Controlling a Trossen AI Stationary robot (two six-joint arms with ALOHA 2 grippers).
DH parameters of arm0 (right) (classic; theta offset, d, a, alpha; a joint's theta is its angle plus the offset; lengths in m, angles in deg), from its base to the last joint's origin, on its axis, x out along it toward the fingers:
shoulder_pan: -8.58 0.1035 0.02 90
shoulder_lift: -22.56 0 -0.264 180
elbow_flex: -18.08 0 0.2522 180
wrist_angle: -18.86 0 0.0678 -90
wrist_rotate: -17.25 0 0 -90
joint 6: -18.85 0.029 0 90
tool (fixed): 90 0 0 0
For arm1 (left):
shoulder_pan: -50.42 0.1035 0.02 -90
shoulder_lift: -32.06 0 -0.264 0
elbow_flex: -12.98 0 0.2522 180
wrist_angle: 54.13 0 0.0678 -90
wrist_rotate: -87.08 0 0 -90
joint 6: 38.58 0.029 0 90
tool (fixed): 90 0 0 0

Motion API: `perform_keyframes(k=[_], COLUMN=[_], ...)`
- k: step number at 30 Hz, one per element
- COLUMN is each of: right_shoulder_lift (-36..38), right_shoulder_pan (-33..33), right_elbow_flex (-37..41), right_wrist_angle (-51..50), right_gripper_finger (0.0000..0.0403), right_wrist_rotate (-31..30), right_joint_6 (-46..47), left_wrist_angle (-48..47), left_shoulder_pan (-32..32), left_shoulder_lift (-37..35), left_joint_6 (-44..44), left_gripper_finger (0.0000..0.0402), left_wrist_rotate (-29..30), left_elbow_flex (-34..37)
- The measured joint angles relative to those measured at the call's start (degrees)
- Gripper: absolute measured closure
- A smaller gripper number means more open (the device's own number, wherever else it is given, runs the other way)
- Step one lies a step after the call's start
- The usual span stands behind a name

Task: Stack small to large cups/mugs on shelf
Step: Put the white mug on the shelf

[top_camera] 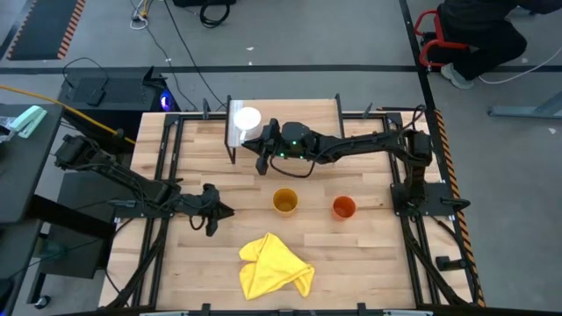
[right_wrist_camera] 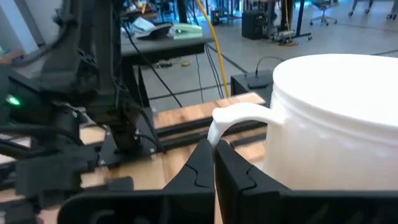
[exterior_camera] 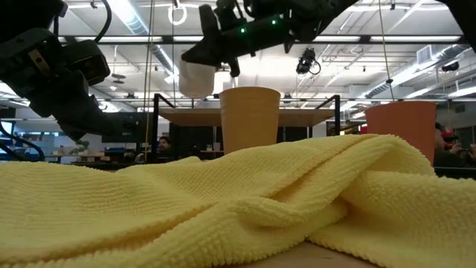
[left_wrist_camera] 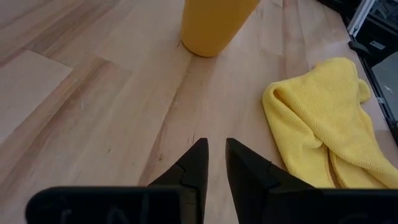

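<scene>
White mug: handle pinched in right gripper jaws, raised over shelf. Yellow-orange cup: ahead of left gripper, jaws slightly parted, gripping nothing; contents unseen.

Both arms are matte black, built from slim tube links joined by chunkier rounded housings, with thin black cables looped along them. The right arm shows small green lights glowing on its wrist housing. The left arm ends in flat, angular black fingers tapering to blunt points.
</scene>
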Motion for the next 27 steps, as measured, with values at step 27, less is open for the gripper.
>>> perform_keyframes(k=[27], right_shoulder_lift=[-5.0], right_shoulder_pan=[-4.5], right_elbow_flex=[0.0], right_wrist_angle=[5.0], right_gripper_finger=[0.0402], right_wrist_rotate=[1.3], right_joint_6=[0.0], left_wrist_angle=[-1.0], left_shoulder_pan=[0.0], left_shoulder_lift=[0.0], left_joint_6=[0.5], left_gripper_finger=[0.0339], left_wrist_rotate=[0.4], left_elbow_flex=[0.0])
